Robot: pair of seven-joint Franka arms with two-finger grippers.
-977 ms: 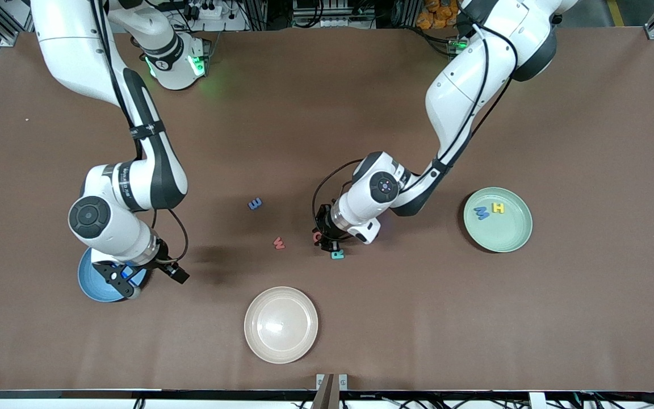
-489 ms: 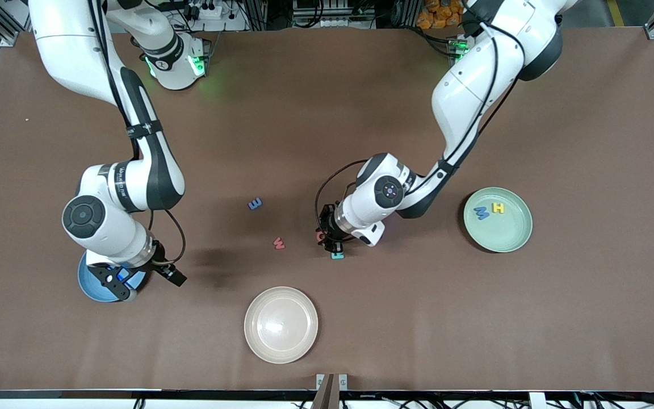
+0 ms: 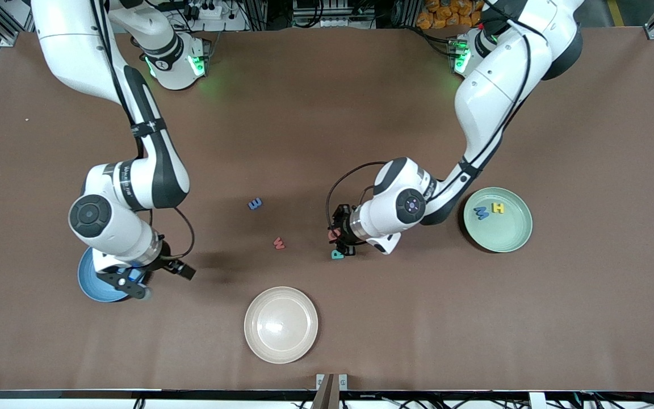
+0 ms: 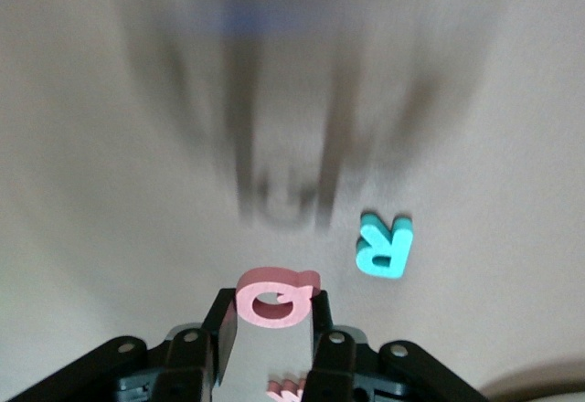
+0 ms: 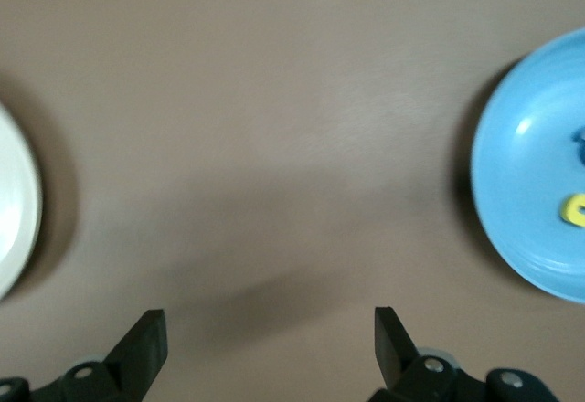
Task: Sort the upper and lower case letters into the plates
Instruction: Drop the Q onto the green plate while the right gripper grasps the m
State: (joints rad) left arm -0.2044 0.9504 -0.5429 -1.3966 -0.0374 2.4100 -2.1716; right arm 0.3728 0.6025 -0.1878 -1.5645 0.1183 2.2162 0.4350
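The left gripper (image 4: 274,329) was pinching a pink foam letter Q (image 4: 277,297) above the brown table (image 3: 327,113), over a teal foam letter R (image 4: 384,247). The right gripper (image 5: 270,333) hung wide open and empty beside the round blue plate (image 5: 535,192). The round mint green plate (image 3: 508,236) sat toward the left arm's end.

The front camera looked steeply down from high across the bench (image 3: 327,102), facing both robot bases and taking in its whole top. The left wrist camera sat close above its tool (image 4: 271,329), sharing the teal letter R (image 4: 384,246) with the front view. The right wrist camera looked down close, sharing the blue plate (image 5: 526,183) and cream plate (image 5: 14,203).
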